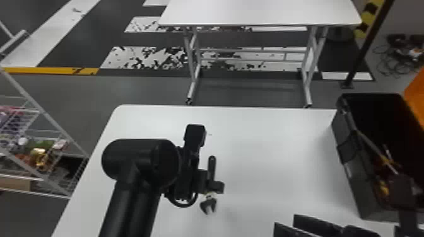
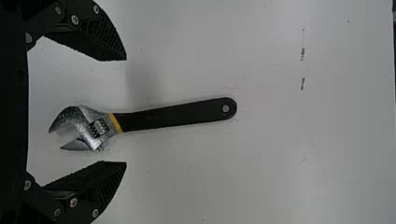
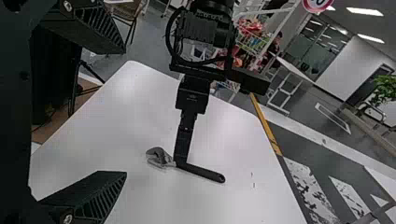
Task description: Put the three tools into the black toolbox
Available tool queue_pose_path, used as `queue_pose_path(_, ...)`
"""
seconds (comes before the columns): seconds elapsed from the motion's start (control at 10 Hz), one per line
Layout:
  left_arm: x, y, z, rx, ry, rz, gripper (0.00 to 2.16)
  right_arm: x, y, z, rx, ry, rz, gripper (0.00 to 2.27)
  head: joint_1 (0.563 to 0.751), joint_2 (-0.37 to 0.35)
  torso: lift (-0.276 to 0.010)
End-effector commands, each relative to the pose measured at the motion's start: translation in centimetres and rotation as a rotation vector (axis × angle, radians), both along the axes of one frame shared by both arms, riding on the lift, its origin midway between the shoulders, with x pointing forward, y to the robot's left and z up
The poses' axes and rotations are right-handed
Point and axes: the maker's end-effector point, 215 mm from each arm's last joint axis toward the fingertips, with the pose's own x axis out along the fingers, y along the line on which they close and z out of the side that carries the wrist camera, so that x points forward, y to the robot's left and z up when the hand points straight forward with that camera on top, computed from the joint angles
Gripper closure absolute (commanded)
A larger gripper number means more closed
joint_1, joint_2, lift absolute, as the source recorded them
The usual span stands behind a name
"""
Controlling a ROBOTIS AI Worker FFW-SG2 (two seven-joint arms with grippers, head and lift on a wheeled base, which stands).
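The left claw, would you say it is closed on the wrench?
No, the left claw has its fingers wide apart, with bare table showing between each finger and the wrench.

Wrench head bright metal; handle matt black; tabletop smooth white; fingers ridged.

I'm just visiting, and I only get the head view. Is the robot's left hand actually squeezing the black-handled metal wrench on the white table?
Observer: No. In the left wrist view the black, two-fingered left gripper is open, with white tabletop showing between each finger and the adjustable wrench.

Visitor: Oh! Does that tool have any bright colour on it?

Observer: Yes, a narrow yellow band where the silvery head meets the black handle.
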Motion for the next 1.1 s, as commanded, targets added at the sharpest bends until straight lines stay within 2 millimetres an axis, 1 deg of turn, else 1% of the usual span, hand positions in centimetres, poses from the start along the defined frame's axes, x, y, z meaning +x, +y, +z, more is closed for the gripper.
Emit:
queue_pose_path(0.0,0.3,0.6,0.0,0.006,0.0,0.017,0.23,0.0,-0.3,0.0,0.002,0.003,-0.005,0.08,0.695,0.121,-0.051)
queue_pose_path(0.2,0.9,1.6,-0.1,0.049,-0.002,0.019,0.22,0.3,-0.4,-0.1,0.018,0.003,-0.01,0.08,0.695,0.134,-0.051)
queue_pose_path(0.3,1.2,1.7,-0.2,0.057,0.002,0.017,0.22,0.3,-0.7,0.1,0.035,0.005,-0.013,0.08,0.695,0.141,-0.051)
queue_pose_path(0.4,1.0,1.7,-0.7,0.059,0.019,0.015,0.22,0.4,-1.4,0.4,0.045,0.001,-0.024,0.08,0.695,0.142,-0.051)
queue_pose_path(0.5,0.4,1.4,-1.4,0.051,0.04,0.007,0.22,0.5,-1.8,0.5,0.05,0.001,-0.033,0.08,0.695,0.137,-0.051)
queue_pose_path(0.7,-0.7,-0.2,-2.3,-0.012,0.079,-0.011,0.22,0.4,-2.3,0.4,0.044,0.006,-0.042,0.08,0.695,0.106,-0.051)
queue_pose_path(0.8,-0.8,-0.1,-2.4,-0.012,0.083,-0.009,0.22,0.2,-2.3,0.3,0.044,0.009,-0.042,0.08,0.695,0.084,-0.051)
queue_pose_path(1.0,-0.8,0.3,-2.4,-0.001,0.082,-0.004,0.22,0.1,-2.2,0.3,0.046,0.011,-0.04,0.08,0.695,0.081,-0.051)
